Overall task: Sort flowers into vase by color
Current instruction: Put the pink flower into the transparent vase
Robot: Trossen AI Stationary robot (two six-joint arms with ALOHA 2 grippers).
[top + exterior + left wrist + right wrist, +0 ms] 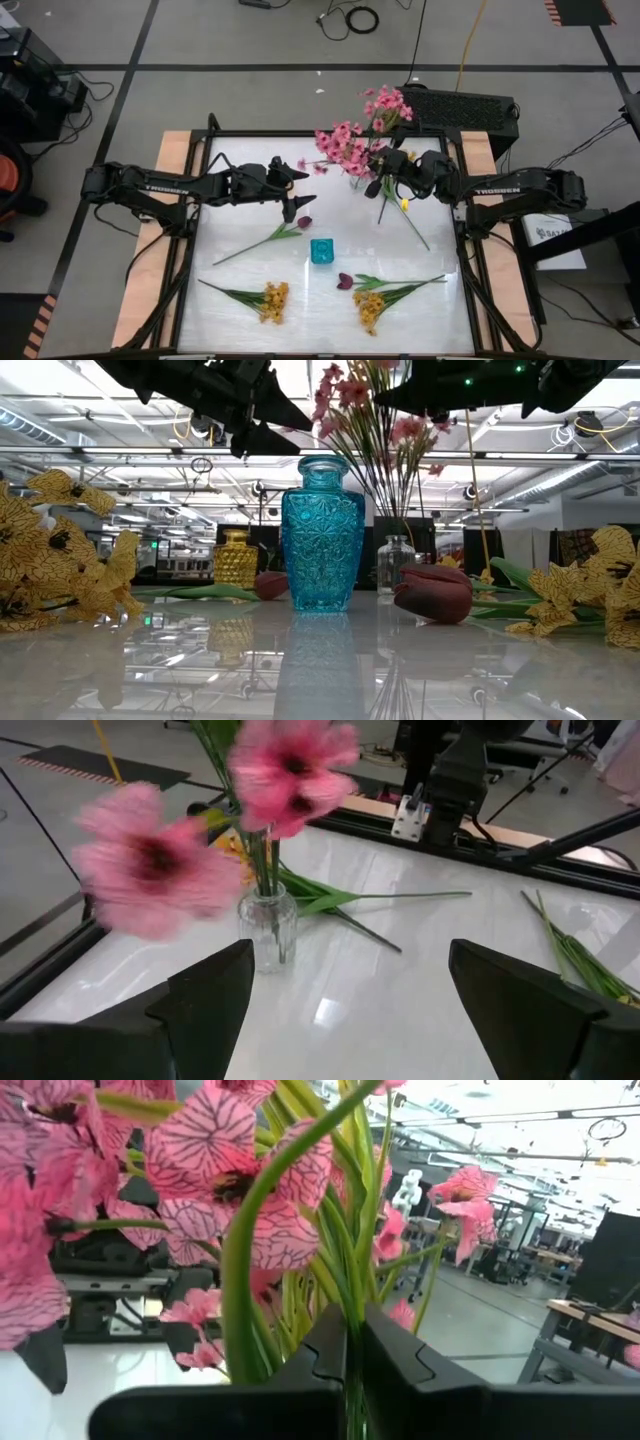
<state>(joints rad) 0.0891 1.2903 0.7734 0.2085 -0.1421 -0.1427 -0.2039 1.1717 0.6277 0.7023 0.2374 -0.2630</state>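
Observation:
Pink blossom sprigs (345, 148) stand in a clear glass vase (268, 925) at the table's far middle. My right gripper (392, 178) is beside that vase on its right, shut on a pink sprig (388, 105). My left gripper (297, 197) hovers open, left of the vase, touching nothing. A blue cut-glass vase (321, 251) stands mid-table, and a yellow vase (235, 560) shows behind it in the low view. Two maroon buds (303, 222) (345, 281) and two yellow sprigs (272, 300) (368, 310) lie flat on the table. My right gripper pinches the pink sprig's green stem (352, 1342) between its two fingers, below the blossoms. It comes level from the table's right, across the stem. The sprig stands roughly upright, blossoms above the fingers. Where its lower end is, I cannot tell.
A long green stem (412, 228) lies slanting on the table near my right gripper. Open table surface lies between the blue vase and the far vases. A black case (460, 105) sits beyond the table's far right corner.

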